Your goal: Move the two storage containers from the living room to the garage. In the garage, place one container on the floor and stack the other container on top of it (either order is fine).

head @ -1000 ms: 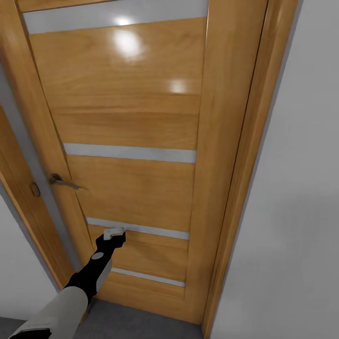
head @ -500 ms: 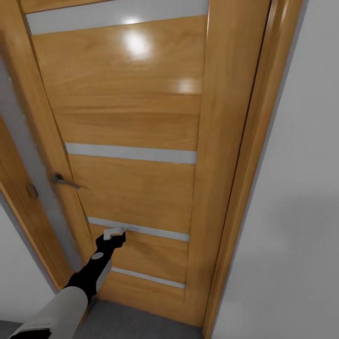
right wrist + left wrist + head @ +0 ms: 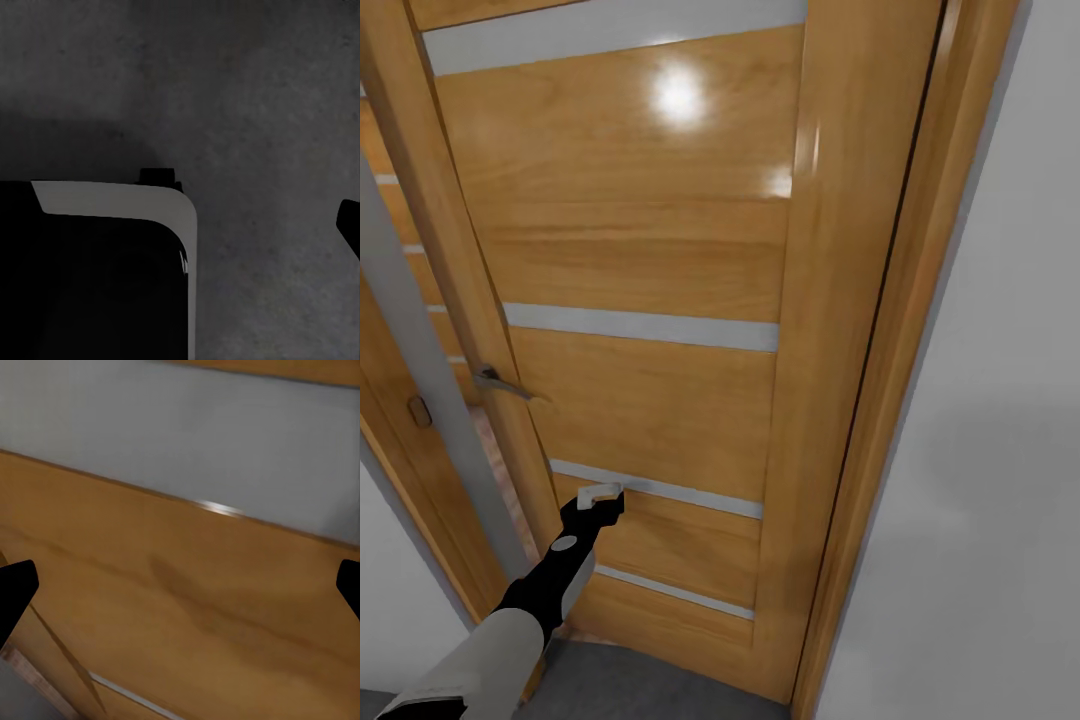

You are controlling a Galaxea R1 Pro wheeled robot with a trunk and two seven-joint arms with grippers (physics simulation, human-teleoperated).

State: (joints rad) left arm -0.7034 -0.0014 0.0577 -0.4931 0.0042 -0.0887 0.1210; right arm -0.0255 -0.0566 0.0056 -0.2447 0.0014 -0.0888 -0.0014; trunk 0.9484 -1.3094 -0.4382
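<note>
Wooden door (image 3: 650, 270), pushed by the left gripper (image 3: 600, 497), fingers spread and empty, has swung wider, opening passage.

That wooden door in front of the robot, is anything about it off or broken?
Nothing looks damaged. The wooden door stands slightly ajar, a narrow gap showing beside its handle, and the left gripper presses open against a lower panel.

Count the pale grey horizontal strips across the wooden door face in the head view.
4: one along the top edge, one at mid height, one beside the left claw at, one near the bottom. Others may lie outside the picture.
</note>
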